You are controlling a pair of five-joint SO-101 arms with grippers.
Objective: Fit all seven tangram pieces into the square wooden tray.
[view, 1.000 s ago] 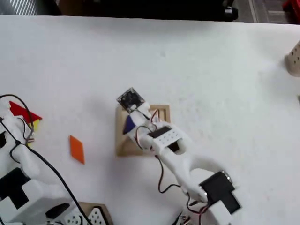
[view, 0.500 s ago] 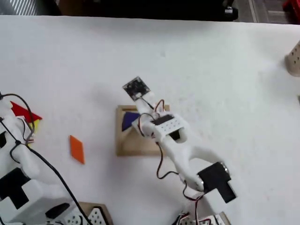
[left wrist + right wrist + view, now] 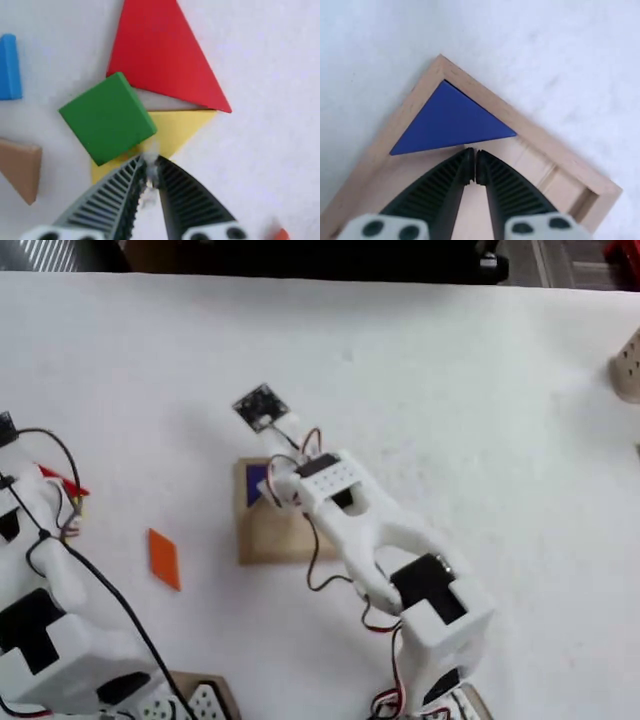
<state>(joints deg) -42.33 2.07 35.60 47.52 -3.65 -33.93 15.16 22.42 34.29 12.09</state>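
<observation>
Wooden tray point(image 3: 540, 137): one of seven is seated, the blue triangle point(image 3: 450, 122) tucked into a corner, with the right gripper point(image 3: 472, 167) closed and empty just beside its long edge. Six are left on the table point(image 3: 450, 370): the orange parallelogram point(image 3: 164, 558) near the tray, and the red triangle point(image 3: 160, 55), green square point(image 3: 107, 117), yellow triangle point(image 3: 175, 130), brown triangle point(image 3: 20, 167) and light-blue piece point(image 3: 10, 65) clustered well apart, where the left gripper point(image 3: 149, 172) is closed on nothing at the yellow edge. The yellow triangle is partly covered by the green square, the light-blue piece is cut off so its shape can't be told, and much of the tray is masked by the right arm in the high view.
</observation>
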